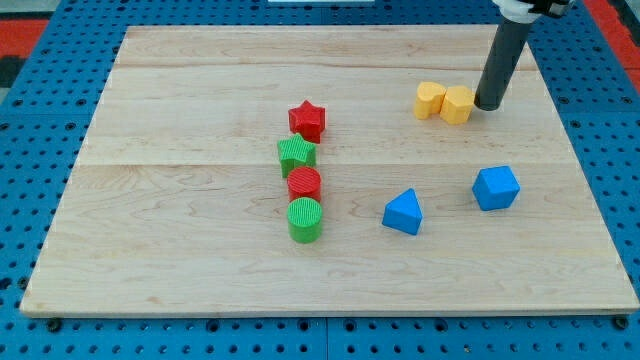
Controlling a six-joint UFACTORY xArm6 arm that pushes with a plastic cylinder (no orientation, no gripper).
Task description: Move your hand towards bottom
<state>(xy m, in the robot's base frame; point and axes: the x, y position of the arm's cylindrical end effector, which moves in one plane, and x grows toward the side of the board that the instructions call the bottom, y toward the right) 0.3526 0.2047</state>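
Camera view shows my tip (pixel 489 105), a bare rod that holds nothing, near the board's (pixel 180 270) top right corner, touching the right-hand yellow block (pixel 458 104); another yellow block (pixel 430 100) sits just beside that one.

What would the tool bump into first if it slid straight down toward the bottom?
Probably the blue cube. My tip sits beside the yellow blocks, and the cube lies almost directly below it, though depth is hard to judge.
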